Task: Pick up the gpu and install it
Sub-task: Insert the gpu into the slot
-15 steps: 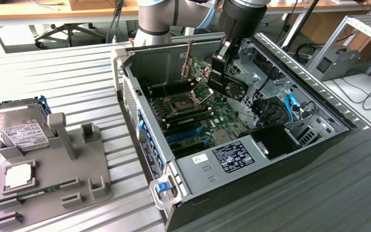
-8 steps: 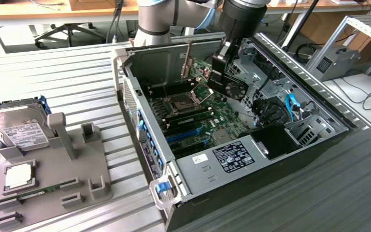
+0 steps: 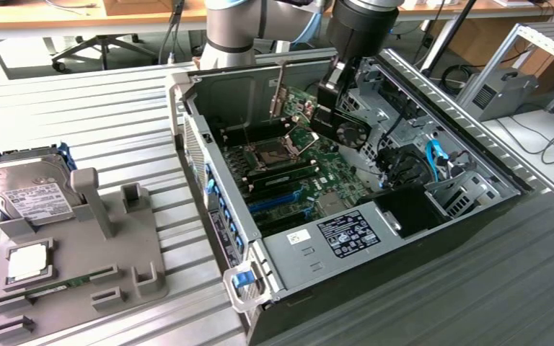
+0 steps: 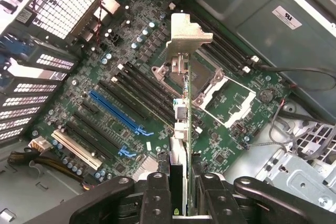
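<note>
**Figure.** Single arm working inside an open computer case (image 3: 291, 249) that lies on a slatted table (image 3: 84, 108).

- **Grip.** The gripper (image 4: 181, 204) enters the case from twelve o'clock in the exterior view. Its fingers (image 4: 156, 195) are drawn in to a narrow gap, about the thickness of a card, and clamp the gpu (image 3: 349, 130) near its middle.
- **Position of the card.** The gpu hangs tilted over the motherboard (image 4: 131, 72), in the twelve o'clock part of the case interior, with its black fan turned toward four o'clock. It appears to be clear of the board and not seated in any slot.
- **Reason for the hold.** Gripping the middle of the card leaves the silver bracket (image 4: 188, 31) and the long lower edge free, which are probably the parts that must meet the case and a slot. In the wrist view the card is seen edge-on, so the board shows on both sides of it. The card's line crosses that of the blue slot (image 4: 118, 111) and does not lie along it.
- **Edges and room.** The raised grey wall (image 3: 229, 101) stands near the card at ten o'clock. The blue cables (image 3: 434, 155) and drive cage (image 3: 455, 194) crowd the four o'clock side. The freest room lies toward seven o'clock, over the expansion slots.
- **Surroundings.** The grey fixture (image 3: 113, 267) and the hard drive (image 3: 27, 194) on it sit well apart from the case, at nine o'clock.
</note>
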`<state>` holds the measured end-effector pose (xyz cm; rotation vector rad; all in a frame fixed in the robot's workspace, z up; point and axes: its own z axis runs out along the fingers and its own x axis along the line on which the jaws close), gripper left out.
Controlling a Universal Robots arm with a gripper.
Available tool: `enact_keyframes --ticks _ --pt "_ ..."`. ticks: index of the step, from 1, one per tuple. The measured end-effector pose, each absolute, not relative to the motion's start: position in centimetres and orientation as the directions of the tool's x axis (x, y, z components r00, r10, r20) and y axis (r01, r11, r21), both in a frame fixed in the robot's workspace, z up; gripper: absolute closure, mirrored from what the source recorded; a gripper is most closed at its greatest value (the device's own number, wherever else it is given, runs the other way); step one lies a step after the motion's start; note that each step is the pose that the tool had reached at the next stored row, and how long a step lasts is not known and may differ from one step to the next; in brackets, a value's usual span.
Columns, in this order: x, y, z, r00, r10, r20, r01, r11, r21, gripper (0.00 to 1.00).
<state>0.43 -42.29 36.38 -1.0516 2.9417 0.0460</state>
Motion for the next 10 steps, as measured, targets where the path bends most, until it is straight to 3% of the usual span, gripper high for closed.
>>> enact_keyframes --ticks 10 --pt "0.43 -42.29 36.37 -0.758 -0.652 -0.026 -0.653 0.757 0.022 0.74"
